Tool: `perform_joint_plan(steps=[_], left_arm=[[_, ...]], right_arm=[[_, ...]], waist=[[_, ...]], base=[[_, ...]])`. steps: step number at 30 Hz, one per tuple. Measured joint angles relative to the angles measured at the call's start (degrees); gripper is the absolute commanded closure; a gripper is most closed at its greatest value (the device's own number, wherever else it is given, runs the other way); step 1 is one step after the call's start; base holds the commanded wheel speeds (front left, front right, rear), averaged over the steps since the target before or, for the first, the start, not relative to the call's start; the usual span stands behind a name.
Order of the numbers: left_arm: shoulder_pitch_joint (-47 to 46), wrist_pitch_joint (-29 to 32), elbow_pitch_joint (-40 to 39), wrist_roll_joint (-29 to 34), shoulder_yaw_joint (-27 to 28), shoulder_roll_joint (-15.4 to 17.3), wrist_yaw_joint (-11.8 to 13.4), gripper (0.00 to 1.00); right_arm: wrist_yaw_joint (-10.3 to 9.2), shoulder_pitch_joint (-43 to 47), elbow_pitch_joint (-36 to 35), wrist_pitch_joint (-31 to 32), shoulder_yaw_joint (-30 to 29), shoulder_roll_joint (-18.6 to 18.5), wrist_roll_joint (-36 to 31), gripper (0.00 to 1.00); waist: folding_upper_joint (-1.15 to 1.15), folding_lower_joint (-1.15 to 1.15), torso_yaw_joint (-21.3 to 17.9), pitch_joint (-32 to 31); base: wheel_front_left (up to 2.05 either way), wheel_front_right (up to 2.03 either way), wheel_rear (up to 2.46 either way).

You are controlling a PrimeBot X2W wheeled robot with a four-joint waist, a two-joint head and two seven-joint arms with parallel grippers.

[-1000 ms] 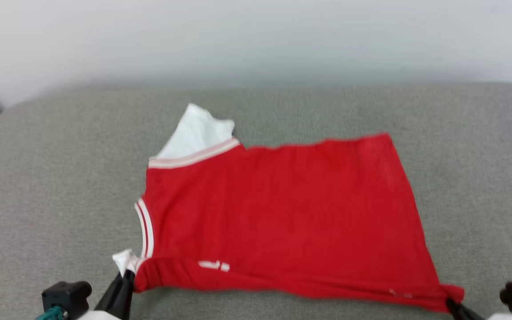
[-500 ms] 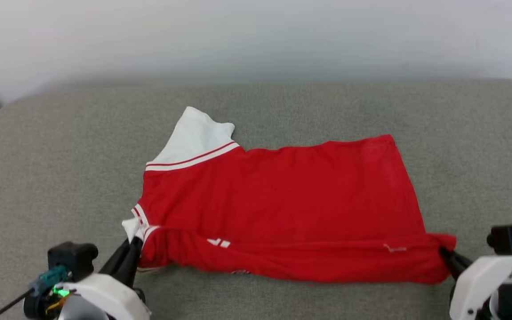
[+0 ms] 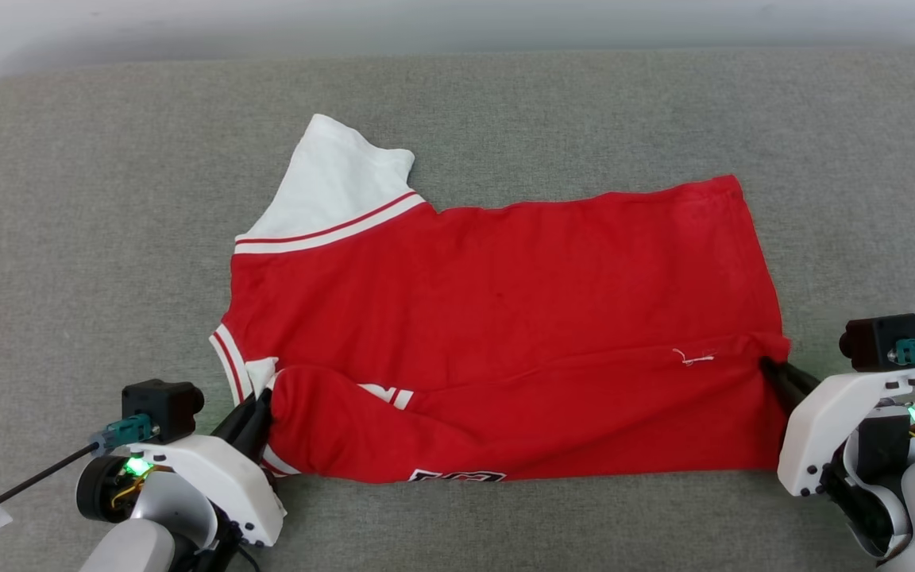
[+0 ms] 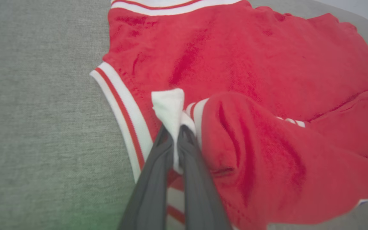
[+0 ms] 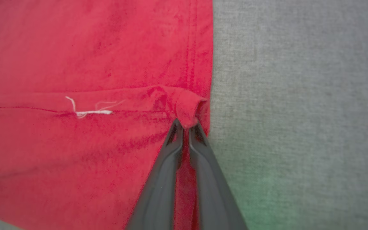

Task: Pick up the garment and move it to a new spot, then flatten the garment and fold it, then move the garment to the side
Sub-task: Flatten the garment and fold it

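Grip is thin: left gripper (image 4: 175, 129) clamps the garment's (image 3: 505, 294) white sleeve tip, right gripper (image 5: 186, 124) its red hem corner (near edge folded over the body); uneven pulling could slip either, skewing the fold on the grey cushion (image 3: 92, 199).

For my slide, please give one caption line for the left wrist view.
Left gripper shut on a white fold of the red garment, which lies on a grey cloth surface.

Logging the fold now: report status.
Left gripper shut on garment at sleeve; right gripper shut on its hem corner. Near edge doubled over. No obstruction seen.
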Motion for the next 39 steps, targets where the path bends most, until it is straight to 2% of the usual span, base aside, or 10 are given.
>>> perform_joint_plan(steps=[1, 2, 6, 11, 16, 22, 31, 35, 39], left_arm=[[-0.4, -0.4, 0.7, -0.1, 0.0, -0.3, -0.1, 0.09], [-0.7, -0.7, 1.3, -0.2, 0.0, -0.6, -0.4, 0.0], [-1.1, -2.1, 3.7, -1.0, 0.4, -1.3, -0.6, 0.0], [-0.6, -2.3, 4.5, -2.3, 1.8, -0.8, -0.4, 0.0], [1.3, -0.5, 2.1, -3.7, 4.0, 1.2, 2.0, 0.0], [3.1, 8.2, -2.5, -7.3, 5.8, 4.8, 4.3, 0.0], [5.1, 27.5, -13.4, -13.4, 5.0, 11.9, 6.9, 0.0], [6.8, 32.6, -15.4, -15.3, 4.7, 13.3, 9.1, 0.0], [7.2, 34.3, -14.4, -16.0, 4.1, 13.1, 10.1, 0.0]], right_arm=[[0.0, -0.2, 0.6, -1.1, 0.3, -0.1, 0.3, 0.0], [0.0, -0.4, 1.2, -2.0, 0.5, -0.1, 0.6, 0.0], [0.0, 0.7, 1.8, -7.2, 0.6, -0.2, 1.5, 0.0], [-0.01, 4.7, -1.7, -14.4, -0.9, 0.2, 1.0, 0.0], [-0.01, 9.1, -7.9, -19.8, -4.4, 2.7, -3.1, 0.0], [-0.01, 14.2, -15.7, -20.5, -7.5, 6.3, -7.2, 0.0], [-0.01, 19.2, -26.1, -18.5, -7.3, 8.9, -9.9, 0.0], [-0.01, 19.4, -28.2, -17.8, -6.8, 9.8, -10.1, 0.0], [-0.01, 19.2, -28.8, -17.8, -6.4, 10.5, -9.9, 0.0]], waist=[[0.0, 0.0, 0.2, 0.1], [0.0, 0.0, 0.3, 0.0], [0.0, 0.0, 0.7, -1.4], [0.0, 0.0, 0.7, -4.6], [0.0, -0.01, 0.0, -8.1], [0.0, -0.01, -1.4, -10.8], [0.0, -0.02, -3.7, -10.2], [0.0, -0.02, -4.8, -8.3], [0.0, -0.01, -5.7, -5.5]], base=[[0.0, 0.0, 0.0], [0.0, 0.0, 0.0], [0.0, 0.0, 0.0], [0.0, 0.0, 0.0], [0.0, 0.0, 0.0], [0.0, 0.0, 0.0], [0.0, 0.0, 0.0], [0.0, 0.0, 0.0], [0.0, 0.0, 0.0]])
